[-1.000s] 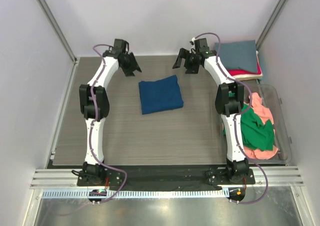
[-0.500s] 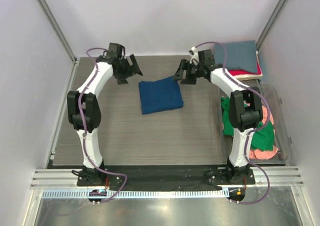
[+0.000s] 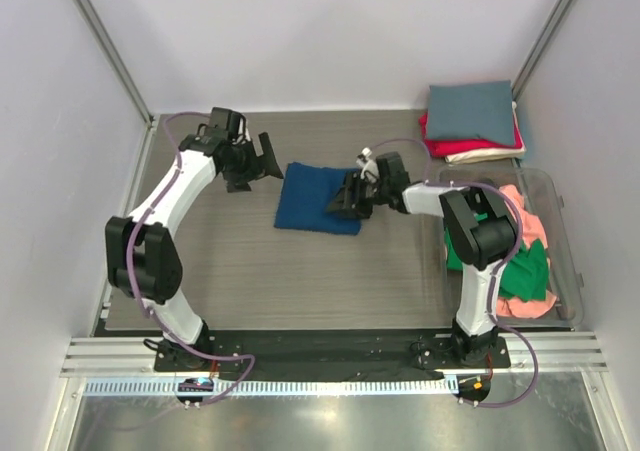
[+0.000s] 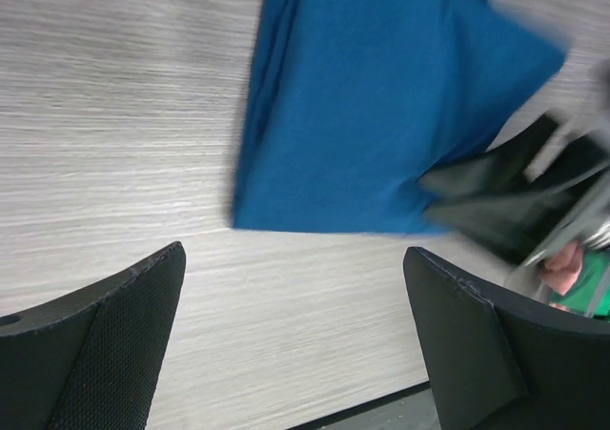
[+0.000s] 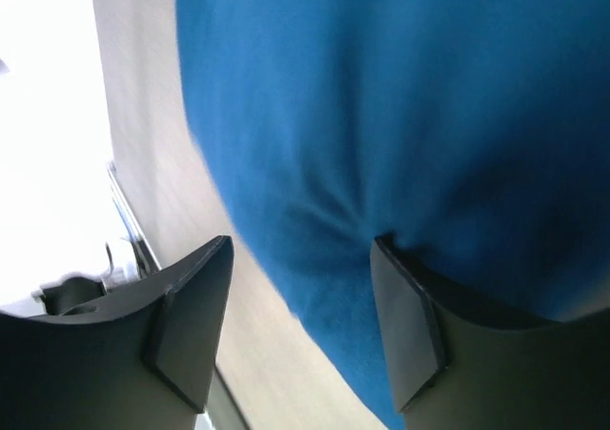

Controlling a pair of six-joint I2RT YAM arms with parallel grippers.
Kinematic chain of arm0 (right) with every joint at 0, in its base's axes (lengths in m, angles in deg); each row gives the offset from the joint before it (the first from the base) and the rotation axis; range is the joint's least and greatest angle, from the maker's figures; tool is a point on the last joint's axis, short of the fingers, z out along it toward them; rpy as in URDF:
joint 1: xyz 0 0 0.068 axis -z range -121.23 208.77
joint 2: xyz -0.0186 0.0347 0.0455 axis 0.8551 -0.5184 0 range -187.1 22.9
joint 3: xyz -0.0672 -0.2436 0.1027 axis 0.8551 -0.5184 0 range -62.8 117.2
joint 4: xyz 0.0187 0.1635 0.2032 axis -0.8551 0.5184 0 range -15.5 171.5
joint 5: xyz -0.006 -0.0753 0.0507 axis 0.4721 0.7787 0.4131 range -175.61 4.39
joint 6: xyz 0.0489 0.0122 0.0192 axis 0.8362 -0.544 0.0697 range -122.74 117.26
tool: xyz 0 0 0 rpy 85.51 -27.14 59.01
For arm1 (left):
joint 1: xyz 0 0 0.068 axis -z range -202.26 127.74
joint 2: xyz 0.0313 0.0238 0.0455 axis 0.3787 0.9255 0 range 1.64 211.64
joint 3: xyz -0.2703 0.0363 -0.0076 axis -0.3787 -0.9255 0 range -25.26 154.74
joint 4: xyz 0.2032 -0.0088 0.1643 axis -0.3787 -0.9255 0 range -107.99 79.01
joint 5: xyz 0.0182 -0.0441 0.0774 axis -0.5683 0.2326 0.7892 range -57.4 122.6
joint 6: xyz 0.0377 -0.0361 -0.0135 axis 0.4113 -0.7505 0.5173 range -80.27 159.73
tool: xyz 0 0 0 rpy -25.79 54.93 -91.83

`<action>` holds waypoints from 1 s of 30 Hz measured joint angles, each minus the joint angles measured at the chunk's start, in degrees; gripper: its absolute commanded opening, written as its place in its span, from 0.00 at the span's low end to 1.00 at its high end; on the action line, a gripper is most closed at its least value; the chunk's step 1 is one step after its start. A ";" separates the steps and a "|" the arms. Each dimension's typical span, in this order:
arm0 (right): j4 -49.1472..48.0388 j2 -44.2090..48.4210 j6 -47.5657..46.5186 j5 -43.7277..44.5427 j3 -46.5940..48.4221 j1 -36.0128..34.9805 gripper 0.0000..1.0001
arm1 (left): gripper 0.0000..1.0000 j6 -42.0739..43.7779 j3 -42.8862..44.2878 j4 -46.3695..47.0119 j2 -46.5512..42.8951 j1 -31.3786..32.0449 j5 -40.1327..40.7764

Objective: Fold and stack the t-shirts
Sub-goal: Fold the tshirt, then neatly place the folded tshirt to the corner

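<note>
**Right hand (image 3: 342, 202) has dropped onto blue t-shirt (image 3: 312, 197)**

From above, the folded shirt lies mid-counter (image 3: 250, 271), that hand at its right edge. Left wrist: left hand (image 4: 294, 254) spread wide, empty, just short of it. Right wrist: fingers (image 5: 186, 325) apart, cloth puckered against one.

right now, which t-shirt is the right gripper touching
The folded blue t-shirt mid-table: the right gripper presses on its right edge. The grey-topped stack sits in the far right corner; the green tee and pink tee lie in the clear bin.
</note>
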 measured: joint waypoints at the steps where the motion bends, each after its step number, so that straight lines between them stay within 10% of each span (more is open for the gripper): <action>1: -0.24 1.66 0.74 1.16 -1.81 -2.03 0.78 | 0.96 0.66 -0.02 -0.42 -1.38 0.00 0.24; 8: 9.22 6.71 0.11 6.97 1.36 -13.31 0.90 | 0.97 3.85 0.00 -4.37 -8.41 0.02 1.90; 20: 15.93 22.45 0.02 19.63 -5.44 -1.62 0.97 | 0.97 8.11 -12.35 -9.88 -26.12 0.02 5.27; 30: 14.14 16.17 3.58 23.43 -9.68 0.96 0.98 | 0.98 9.53 -24.81 -11.28 -34.71 0.02 7.98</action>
